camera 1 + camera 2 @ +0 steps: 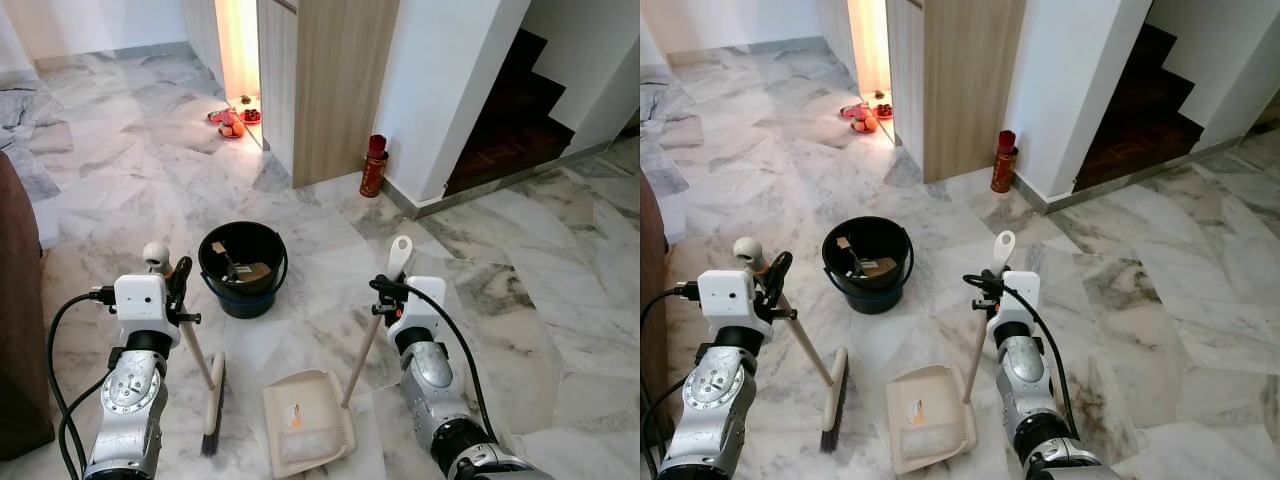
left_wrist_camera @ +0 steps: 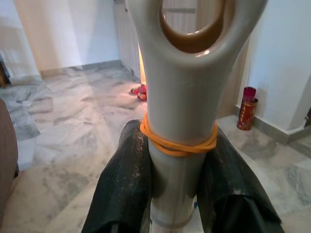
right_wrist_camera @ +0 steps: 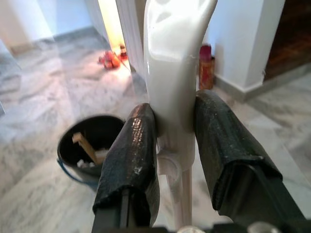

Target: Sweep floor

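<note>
While clamping broom, left gripper.

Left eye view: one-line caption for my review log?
Left gripper holds broom, right gripper holds dustpan, black bucket ahead on marble floor.

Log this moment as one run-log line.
left gripper: shut on broom handle | right gripper: shut on dustpan handle | dustpan: on floor | bucket: ahead
</note>
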Tool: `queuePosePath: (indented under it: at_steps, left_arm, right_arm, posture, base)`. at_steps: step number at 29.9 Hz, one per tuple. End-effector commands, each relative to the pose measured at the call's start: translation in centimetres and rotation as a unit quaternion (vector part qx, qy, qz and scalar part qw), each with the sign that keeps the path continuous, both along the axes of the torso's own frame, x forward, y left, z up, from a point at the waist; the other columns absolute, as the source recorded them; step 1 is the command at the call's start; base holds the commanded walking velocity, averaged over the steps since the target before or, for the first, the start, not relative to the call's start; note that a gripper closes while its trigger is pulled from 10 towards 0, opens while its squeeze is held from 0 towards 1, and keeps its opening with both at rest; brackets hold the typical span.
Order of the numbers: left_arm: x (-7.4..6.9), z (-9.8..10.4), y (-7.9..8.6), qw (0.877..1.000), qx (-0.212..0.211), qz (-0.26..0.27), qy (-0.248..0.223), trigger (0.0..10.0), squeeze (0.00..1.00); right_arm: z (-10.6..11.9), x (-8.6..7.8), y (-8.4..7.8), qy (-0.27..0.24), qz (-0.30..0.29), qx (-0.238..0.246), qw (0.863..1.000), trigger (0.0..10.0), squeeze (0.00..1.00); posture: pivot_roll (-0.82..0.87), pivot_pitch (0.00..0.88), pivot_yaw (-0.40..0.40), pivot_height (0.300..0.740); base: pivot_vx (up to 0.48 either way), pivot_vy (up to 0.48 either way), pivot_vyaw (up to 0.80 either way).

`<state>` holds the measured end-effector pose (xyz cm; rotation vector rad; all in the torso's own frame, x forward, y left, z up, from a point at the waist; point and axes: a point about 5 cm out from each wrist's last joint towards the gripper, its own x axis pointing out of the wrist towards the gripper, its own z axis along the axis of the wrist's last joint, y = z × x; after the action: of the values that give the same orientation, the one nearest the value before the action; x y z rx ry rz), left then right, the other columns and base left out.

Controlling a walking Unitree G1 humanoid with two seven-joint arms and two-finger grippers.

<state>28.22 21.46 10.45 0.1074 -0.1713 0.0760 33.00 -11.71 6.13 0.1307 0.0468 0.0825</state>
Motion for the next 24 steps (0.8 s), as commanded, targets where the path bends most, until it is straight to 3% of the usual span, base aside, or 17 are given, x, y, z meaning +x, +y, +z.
queuePosePath:
  at_steps: [1,13,24]
  left_arm:
    - [0.0,0.0,-0.5,1.000,0.011,-0.008,-0.006,10.0,0.00]
    - [-0.1,-0.8,-0.9,1.000,0.016,-0.012,0.006,10.0,0.00]
    - [-0.5,-1.4,-0.6,1.000,0.019,-0.007,0.014,10.0,0.00]
  right_arm:
    - [2.0,0.9,-0.1,-0.044,-0.004,0.009,0.999,10.0,0.00]
    - [3.7,1.6,-0.9,-0.081,-0.013,0.022,0.996,10.0,0.00]
    - [6.8,1.4,-2.2,-0.148,-0.032,0.034,0.988,10.0,0.00]
  posture:
    - [0.04,0.012,-0.079,0.740]
    - [0.05,0.014,-0.081,0.740]
    - [0.04,0.025,-0.079,0.740]
  base:
    - [0.000,0.000,0.00]
    - [0.000,0.000,0.00]
    - [0.000,0.000,0.00]
